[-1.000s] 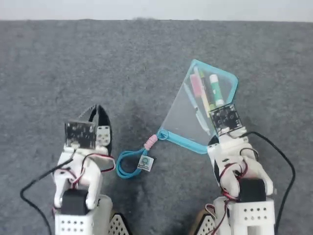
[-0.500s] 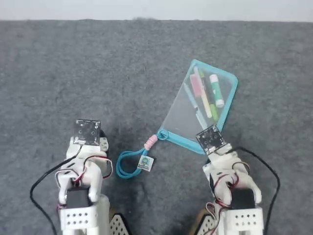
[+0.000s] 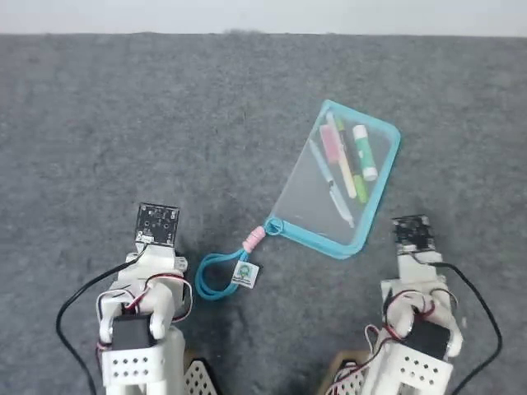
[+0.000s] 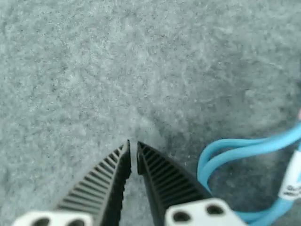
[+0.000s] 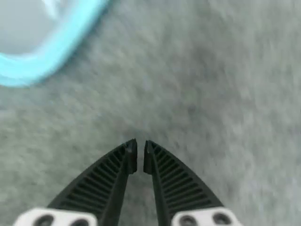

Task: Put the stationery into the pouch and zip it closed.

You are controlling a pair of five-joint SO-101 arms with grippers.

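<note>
Starting on your left: your left arm (image 3: 142, 329) sits low at the near edge of the grey mat (image 3: 123, 115). The left gripper (image 4: 133, 145) is pinched down to a sliver over bare mat, with nothing between the ribbed fingers (image 4: 108, 174).

Just to its right lies the blue loop (image 3: 212, 276), near that gripper but not touching it. A small white tag (image 3: 244, 274) sits on the loop. From there a pink pull (image 3: 255, 239) leads up to the pouch's near corner.

Now the pouch (image 3: 303, 202): clear, with a teal edge. It lies flat mid-table, angled up and away to the right.

The stationery is inside, bunched at the far end:
- a pink marker (image 3: 332, 145)
- a yellow pen (image 3: 347, 171)
- a green-and-white stick (image 3: 365, 153)
- a blue pen (image 3: 331, 185) nearer the middle

Over to your right: the right arm (image 3: 420, 329) is pulled in near the table edge, just beside the pouch's lower right edge and clear of it. The right gripper (image 5: 140, 147) is likewise closed to a hairline gap and grasps nothing. It points at mat, with the pouch's teal corner a little beyond its tips.
</note>
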